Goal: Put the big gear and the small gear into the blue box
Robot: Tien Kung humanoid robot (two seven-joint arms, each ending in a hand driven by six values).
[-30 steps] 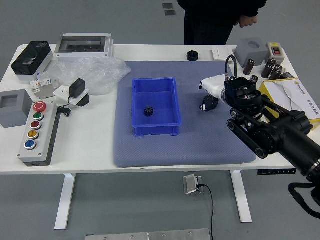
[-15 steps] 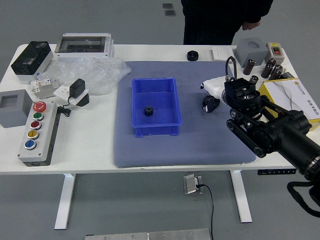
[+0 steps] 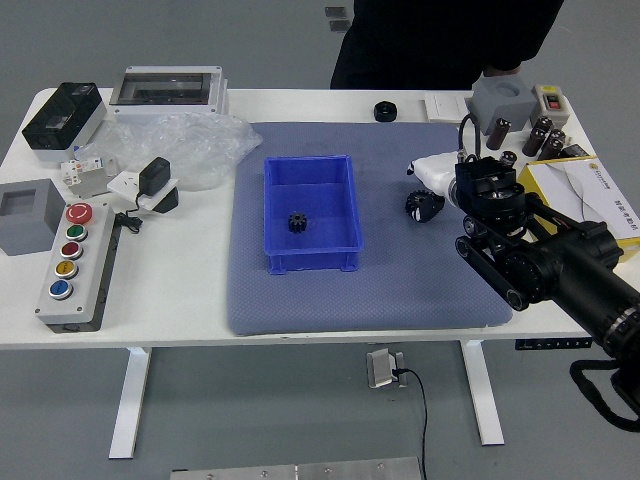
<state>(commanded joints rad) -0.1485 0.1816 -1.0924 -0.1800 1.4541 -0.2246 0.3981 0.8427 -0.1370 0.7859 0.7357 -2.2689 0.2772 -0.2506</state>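
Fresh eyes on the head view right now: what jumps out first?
The bright blue box on the grey mat, with a small dark gear inside. Next, the bulky black right arm reaching in from the right, its white hand over the mat. Then the row of coloured buttons at the table's left.

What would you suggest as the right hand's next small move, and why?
I would probably have the black-and-white right hand secure the dark shape just below it: only one black toothed gear lies in the open blue plastic box. Whether that shape is already gripped, I cannot tell.
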